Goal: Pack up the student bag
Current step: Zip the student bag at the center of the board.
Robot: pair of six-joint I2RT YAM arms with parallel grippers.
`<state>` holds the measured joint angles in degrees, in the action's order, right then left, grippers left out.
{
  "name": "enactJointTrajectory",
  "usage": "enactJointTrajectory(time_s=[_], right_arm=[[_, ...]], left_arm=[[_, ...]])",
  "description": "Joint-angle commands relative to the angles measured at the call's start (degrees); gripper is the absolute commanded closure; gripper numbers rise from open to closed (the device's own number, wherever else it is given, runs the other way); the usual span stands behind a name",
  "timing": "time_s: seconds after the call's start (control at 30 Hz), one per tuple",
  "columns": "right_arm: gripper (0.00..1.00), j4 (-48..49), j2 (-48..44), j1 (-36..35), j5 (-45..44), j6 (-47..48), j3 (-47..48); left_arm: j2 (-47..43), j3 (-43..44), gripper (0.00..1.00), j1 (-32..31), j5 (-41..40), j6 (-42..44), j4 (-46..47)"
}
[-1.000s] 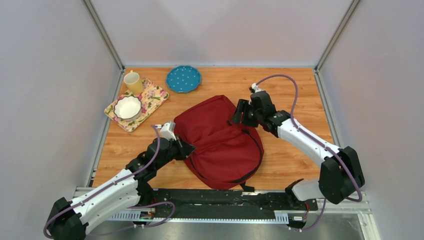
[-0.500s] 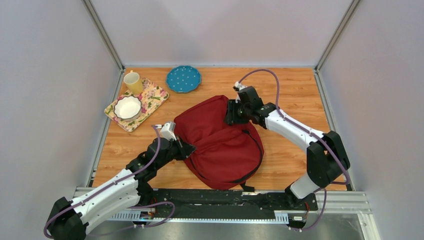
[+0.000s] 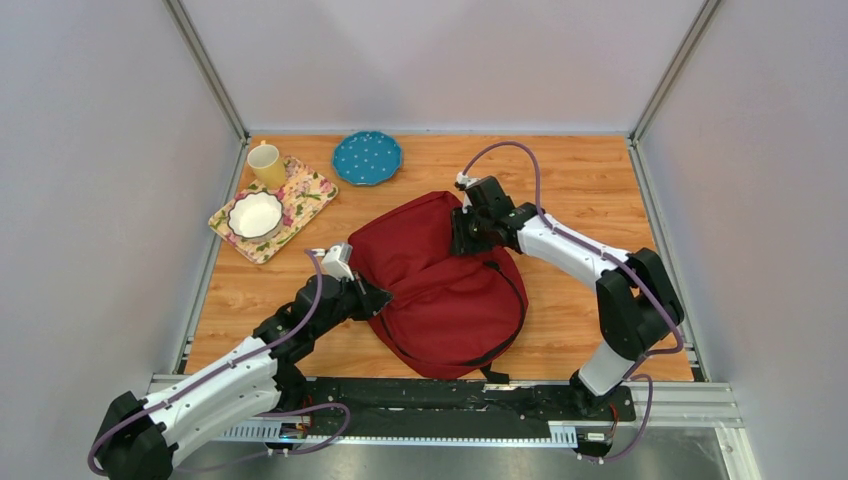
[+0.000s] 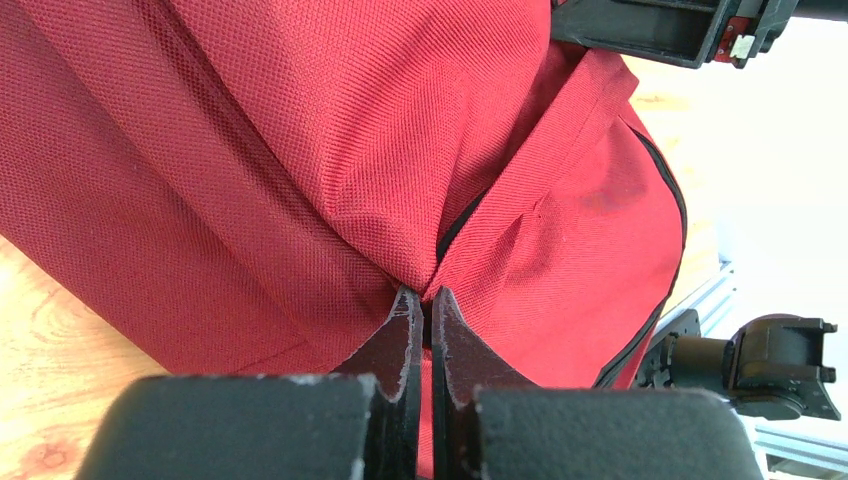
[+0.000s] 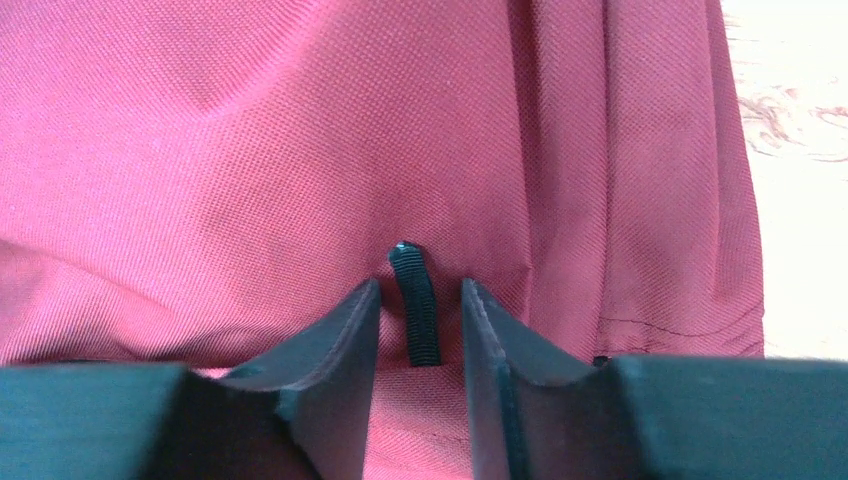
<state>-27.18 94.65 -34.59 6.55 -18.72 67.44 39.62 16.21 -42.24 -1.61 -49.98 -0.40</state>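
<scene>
From above, the large dark red fabric backpack (image 3: pixel 440 290) lies flat in the middle of the wooden tabletop (image 3: pixel 580 180), between the two arms. The left fingers (image 3: pixel 374 297) meet its left edge, and the right fingers (image 3: pixel 462 236) reach its far right corner. At the far left sits a floral tray (image 3: pixel 312 190) carrying a white bowl (image 3: pixel 255 214), with a yellow mug (image 3: pixel 266 164) at its far corner and a blue dotted plate (image 3: pixel 367 157) just beside it.

In the left wrist view, the left fingers are pressed together, pinching a raised fold of the red fabric beside a black zipper line (image 4: pixel 460 222).

In the right wrist view, the right fingers stand apart on either side of a black woven pull tab (image 5: pixel 417 310) on the backpack, with a sliver of gap on each side.
</scene>
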Motion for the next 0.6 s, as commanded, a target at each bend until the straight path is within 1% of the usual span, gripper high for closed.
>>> enactJointTrajectory(time_s=[0.0,0.07,0.1,0.17,0.2,0.23,0.33,0.43,0.53,0.57], right_arm=[[0.68,-0.59,1.24,-0.65,0.48,0.79,2.17],[0.73,-0.68,1.67,-0.66,0.57,0.70,2.43],[0.81,-0.68,1.59,-0.66,0.49,0.70,2.17],[0.89,-0.24,1.24,-0.66,0.66,0.62,1.73],[0.97,0.11,1.06,-0.66,0.75,0.53,1.47],[1.00,0.63,0.89,-0.57,1.01,0.44,0.94],[1.00,1.51,-0.34,-0.66,1.45,-0.09,-0.02],[1.00,1.95,-2.19,-0.66,-0.39,-0.44,-0.55],[1.00,1.87,-3.94,-0.39,-3.99,-0.70,-0.64],[1.00,1.78,-4.21,-0.39,-6.43,-0.79,-0.38]], left_arm=[[0.29,-0.12,1.00,0.05,1.25,0.49,2.25],[0.46,-0.21,1.00,0.14,1.25,0.41,2.42],[0.55,-0.30,1.00,0.14,1.25,0.41,2.51],[0.90,-0.12,1.00,0.23,1.25,0.58,2.51],[0.99,-0.04,1.00,0.14,1.17,0.58,2.43],[0.99,0.05,1.00,0.14,1.25,0.67,2.43],[0.55,-0.21,1.00,0.23,2.22,0.76,2.25],[-0.15,-0.30,1.00,0.23,1.87,0.67,1.73],[-0.68,-0.30,1.00,0.23,1.70,0.93,1.29],[-0.85,-0.30,1.00,0.14,1.69,1.02,1.11]])
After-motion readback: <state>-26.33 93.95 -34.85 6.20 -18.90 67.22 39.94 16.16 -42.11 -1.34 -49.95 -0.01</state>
